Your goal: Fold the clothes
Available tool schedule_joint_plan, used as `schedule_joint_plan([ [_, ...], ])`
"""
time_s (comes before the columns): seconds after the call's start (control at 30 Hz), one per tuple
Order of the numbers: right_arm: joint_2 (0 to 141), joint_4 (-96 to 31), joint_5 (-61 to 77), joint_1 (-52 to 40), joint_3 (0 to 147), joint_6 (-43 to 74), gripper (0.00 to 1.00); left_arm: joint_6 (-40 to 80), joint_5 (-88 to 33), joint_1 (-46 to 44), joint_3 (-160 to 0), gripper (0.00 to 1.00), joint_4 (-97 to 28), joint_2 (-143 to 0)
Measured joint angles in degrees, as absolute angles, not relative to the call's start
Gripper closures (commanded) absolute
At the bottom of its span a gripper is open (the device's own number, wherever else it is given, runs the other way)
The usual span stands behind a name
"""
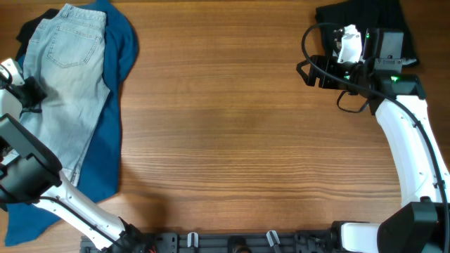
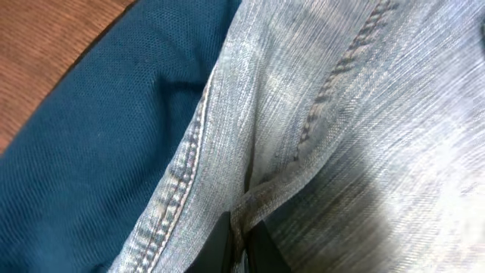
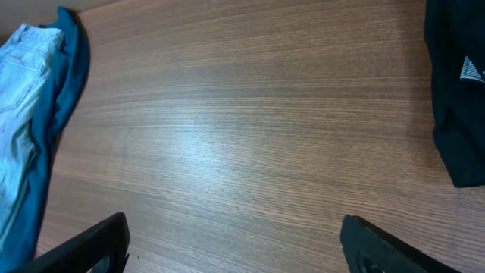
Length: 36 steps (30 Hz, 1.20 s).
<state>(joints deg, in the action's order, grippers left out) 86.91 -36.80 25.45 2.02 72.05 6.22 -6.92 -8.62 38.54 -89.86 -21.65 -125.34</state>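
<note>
The pale blue denim shorts (image 1: 67,77) lie at the table's left, on top of a deep-blue shirt (image 1: 112,133). A black garment (image 1: 31,28) peeks out at their far left corner. My left gripper (image 1: 28,95) is at the shorts' left edge. In the left wrist view its jaws (image 2: 241,246) are shut on a pinched fold of the denim shorts (image 2: 341,114), with the blue shirt (image 2: 98,152) beside it. My right gripper (image 1: 316,70) is open and empty over bare wood (image 3: 235,250), next to a black garment (image 1: 365,21) at the far right, which also shows in the right wrist view (image 3: 458,83).
The wooden table (image 1: 232,133) spans the middle between the two piles. The right arm's white link (image 1: 411,140) runs along the right side. The left arm's white link crosses over the blue shirt's lower part.
</note>
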Motion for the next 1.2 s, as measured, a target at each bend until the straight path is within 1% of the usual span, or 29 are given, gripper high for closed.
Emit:
schedule_joint_plan([
  [0.1,86.91,-36.01,25.43,2.02,72.05,6.24,0.14,-2.87,-9.37,36.95,-89.84,0.96,-24.75,-121.84],
  [0.3,86.91,-33.54,25.43,2.02,72.05,7.2,0.19,2.15,-15.51,28.27,-89.86,0.96,-33.15,-107.59],
  [0.47,86.91,-33.39,25.43,2.02,72.23,7.68,0.22,4.23,-18.7,14.66,-89.86,0.96,-38.22,-100.84],
  [0.5,86.91,-33.41,25.43,2.04,72.49,7.7,0.22,5.43,-19.42,9.63,-89.86,0.96,-38.44,-100.68],
  [0.57,86.89,-33.5,25.43,2.46,73.47,7.7,0.22,6.96,-19.59,3.05,-89.84,0.96,-38.61,-100.71],
  [0.7,85.27,-33.91,25.43,4.91,74.19,7.94,0.22,8.73,-19.62,-9.67,-89.84,0.96,-37.04,-100.84],
  [0.73,84.38,-34.24,25.43,6.09,74.24,7.99,0.22,9.45,-19.77,-14.13,-89.84,0.96,-36.07,-100.97],
  [0.8,82.91,-34.92,25.45,8.45,74.32,8.19,0.22,11.66,-19.94,-20.27,-89.84,0.96,-34.41,-101.38],
  [0.9,81.45,-35.66,26.15,11.86,74.37,8.4,0.22,15.4,-18.46,-26.09,-89.84,0.96,-31.24,-102.43],
  [0.93,81.3,-35.64,26.96,12.75,74.41,8.4,0.22,16.64,-17.82,-27.73,-89.84,0.94,-30.0,-103.09],
  [0.97,81.25,-35.73,27.44,13.32,74.41,8.4,0.22,17.5,-17.15,-28.93,-89.84,0.79,-28.73,-103.68],
  [1.07,81.25,-36.03,28.53,13.67,74.41,8.4,0.21,18.87,-16.12,-30.09,-89.84,0.26,-26.44,-104.33],
  [1.1,81.25,-36.1,28.71,13.67,74.41,8.4,0.21,19.14,-16.01,-30.06,-89.86,0.16,-25.87,-104.31],
  [1.17,81.25,-36.27,28.95,13.67,74.41,8.4,0.21,19.7,-15.68,-30.0,-89.86,0.07,-25.78,-104.31],
  [1.2,81.25,-36.36,28.97,13.67,74.41,8.38,0.21,19.7,-15.62,-29.98,-89.84,0.04,-26.0,-104.31],
])
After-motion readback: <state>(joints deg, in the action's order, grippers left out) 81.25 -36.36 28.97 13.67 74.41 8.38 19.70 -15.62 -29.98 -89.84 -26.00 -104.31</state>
